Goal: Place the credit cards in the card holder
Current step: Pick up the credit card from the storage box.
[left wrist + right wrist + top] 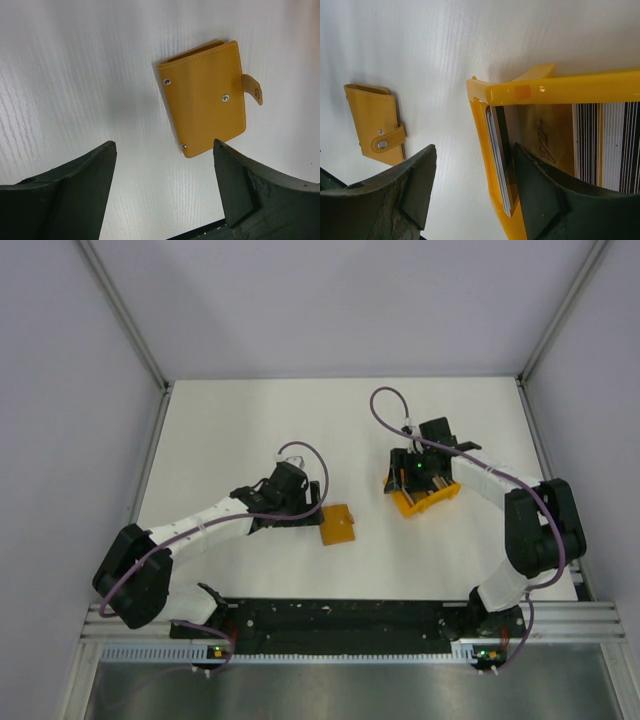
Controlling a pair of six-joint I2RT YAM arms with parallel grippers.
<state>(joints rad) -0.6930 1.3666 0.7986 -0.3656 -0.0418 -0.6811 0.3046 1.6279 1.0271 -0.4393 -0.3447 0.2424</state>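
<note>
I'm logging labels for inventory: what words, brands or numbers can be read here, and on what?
No text can be read.
Orange bin: a dark mark inside it, too blurred to read.
Card holder: plain, snaps only.
Credit cards: edges only, no print showing.

the card holder (339, 525) lies flat on the counter (230, 430), near its middle. the bin (425, 498) sits to its right and a little farther back, apart from it. the credit cards (501, 150) stand on edge in the bin, one stack against the end wall nearest the holder, more toward the other end. the left arm's fingers (75, 190) hang just left of the holder. the right arm's fingers (545, 200) straddle that end wall and stack.
</note>
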